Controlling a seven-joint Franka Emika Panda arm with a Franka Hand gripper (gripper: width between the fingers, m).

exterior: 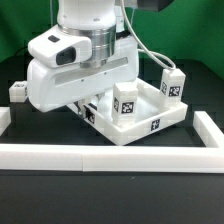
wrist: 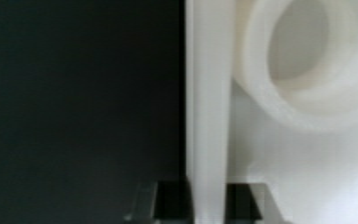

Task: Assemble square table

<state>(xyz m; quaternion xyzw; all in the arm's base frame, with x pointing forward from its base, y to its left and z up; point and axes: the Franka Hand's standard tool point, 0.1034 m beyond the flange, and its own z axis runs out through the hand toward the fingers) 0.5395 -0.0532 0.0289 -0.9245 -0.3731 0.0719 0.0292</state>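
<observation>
Well to the exterior view's left of the table top [exterior: 140, 132], one small white tagged leg [exterior: 18, 92] lies alone on the dark surface [exterior: 40, 190]. Next comes the arm [exterior: 85, 60], whose bulky white wrist housing hangs over the table top's left corner and blocks most of that corner in the exterior view. Beneath the housing the claw [exterior: 88, 108] reaches down to the top's left edge. In the wrist view the claw [wrist: 206, 200] is clenched. Its two dark fingertips [wrist: 167, 200] press on either side of a thin upright white wall just beside a round hole, so it is grasping the rim of the table top [wrist: 291, 90]. A black-and-white patch shows just under the claw in the exterior view, but I cannot tell whether it belongs to the top or to another leg. The table top itself is a white square tray resting on the surface, with a tag on its front edge. A second leg [exterior: 127, 103] stands upright inside the tray at its front corner. A third leg [exterior: 172, 88] stands at the top's far right corner. In front of the table top, and apart from it, the low white border wall [exterior: 110, 155] runs across the surface and turns back at both ends. The count is one table top, three legs that can be told for certain, one border wall and one claw.
</observation>
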